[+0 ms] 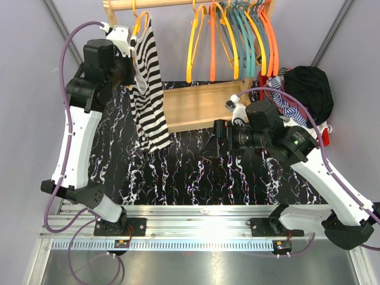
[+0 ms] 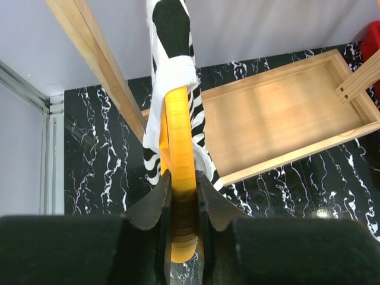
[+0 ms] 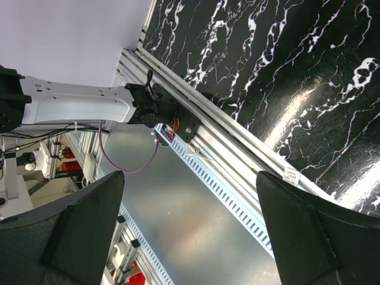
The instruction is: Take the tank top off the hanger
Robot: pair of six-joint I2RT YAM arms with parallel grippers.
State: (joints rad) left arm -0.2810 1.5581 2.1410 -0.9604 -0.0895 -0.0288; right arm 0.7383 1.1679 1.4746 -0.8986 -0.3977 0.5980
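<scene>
The black-and-white striped tank top (image 1: 148, 89) hangs on a yellow hanger (image 1: 141, 24) at the left end of the wooden rail (image 1: 166, 3). My left gripper (image 1: 133, 43) is up beside it, shut on the hanger. In the left wrist view the hanger (image 2: 179, 136) runs straight between the two fingers, which press on both of its sides, and the tank top's white-edged strap (image 2: 175, 71) wraps over it just beyond my left gripper (image 2: 183, 190). My right gripper (image 1: 218, 138) hovers over the table's middle, open and empty; in its own view my right gripper (image 3: 190, 184) points toward the arm bases.
Several coloured hangers (image 1: 237, 35) hang on the rail to the right. A wooden tray (image 1: 196, 104) forms the rack's base, and a slanted wooden post (image 2: 95, 59) rises close to the left gripper. A black garment pile (image 1: 309, 89) and blue-striped cloth (image 1: 285, 102) lie at the right.
</scene>
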